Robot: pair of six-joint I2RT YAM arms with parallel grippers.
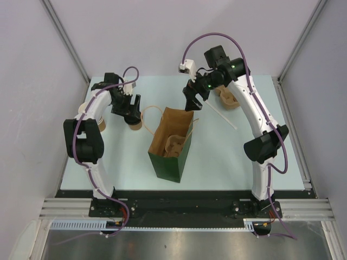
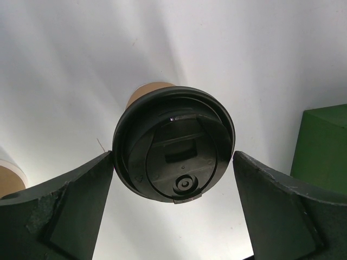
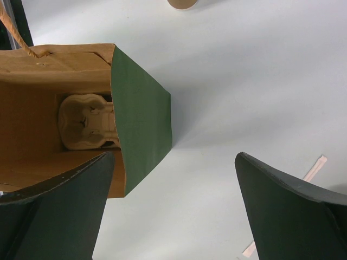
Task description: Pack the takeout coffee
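Note:
The takeout coffee (image 2: 173,143), a brown paper cup with a black lid, stands on the table left of the bag; in the top view the takeout coffee (image 1: 135,126) is partly hidden under my left gripper (image 1: 132,115). The left gripper (image 2: 173,155) is open, one finger on each side of the lid and close to its rim. The green paper bag (image 1: 172,154) stands open mid-table with a moulded cup carrier (image 3: 87,122) inside. My right gripper (image 1: 191,103) is open and empty above the bag's far edge; in the right wrist view the right gripper (image 3: 174,155) has one finger over the bag's mouth.
A stack of pale lidless cups (image 1: 84,111) stands at the far left. A second brown cup carrier (image 1: 227,98) lies behind the right arm. A paper-wrapped straw (image 1: 222,116) lies right of the bag. One of the bag's twine handles (image 1: 149,111) sticks out towards the coffee.

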